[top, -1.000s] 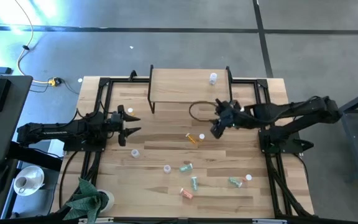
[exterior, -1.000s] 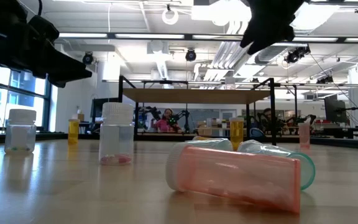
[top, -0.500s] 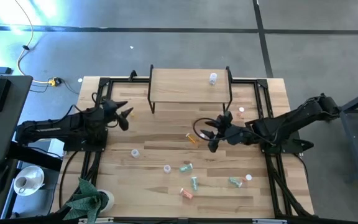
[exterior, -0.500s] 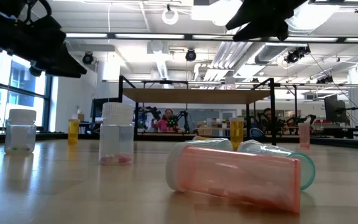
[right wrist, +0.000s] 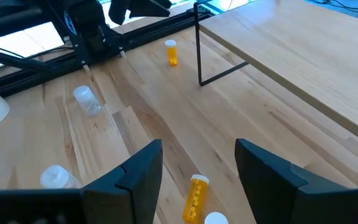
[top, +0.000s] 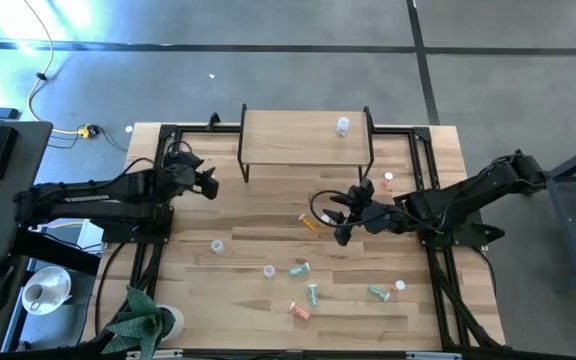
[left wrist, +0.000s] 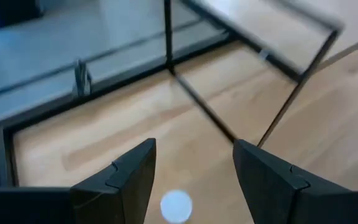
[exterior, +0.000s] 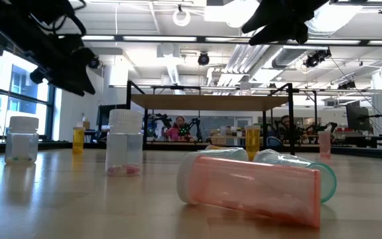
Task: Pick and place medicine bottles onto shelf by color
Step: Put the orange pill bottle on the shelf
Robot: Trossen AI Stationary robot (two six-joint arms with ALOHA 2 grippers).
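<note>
My left gripper (top: 206, 182) is open and empty, beside the left front leg of the shelf (top: 306, 135); in the left wrist view (left wrist: 194, 146) a bottle's white cap (left wrist: 176, 205) shows below and between its fingers, untouched. My right gripper (top: 340, 224) is open and empty, above the table in front of the shelf. An orange bottle (top: 311, 222) lies on its side just left of the right gripper and also shows in the right wrist view (right wrist: 194, 198). One clear bottle (top: 343, 126) stands on the shelf's top.
Clear bottles (top: 216, 245) (top: 268, 270), green ones (top: 299, 268) (top: 312, 294) (top: 378, 292) and a pink one (top: 299, 311) are scattered over the table's near half. An orange bottle (right wrist: 171, 52) stands near my left arm. Black frame rails (top: 168, 150) run along both table sides.
My left gripper has gone toward the table's far edge, up to the shelf's left front leg, and has turned about. My right gripper has gone toward the near edge and a little left, to beside the lying orange bottle, then kept still. No bottle has moved.
</note>
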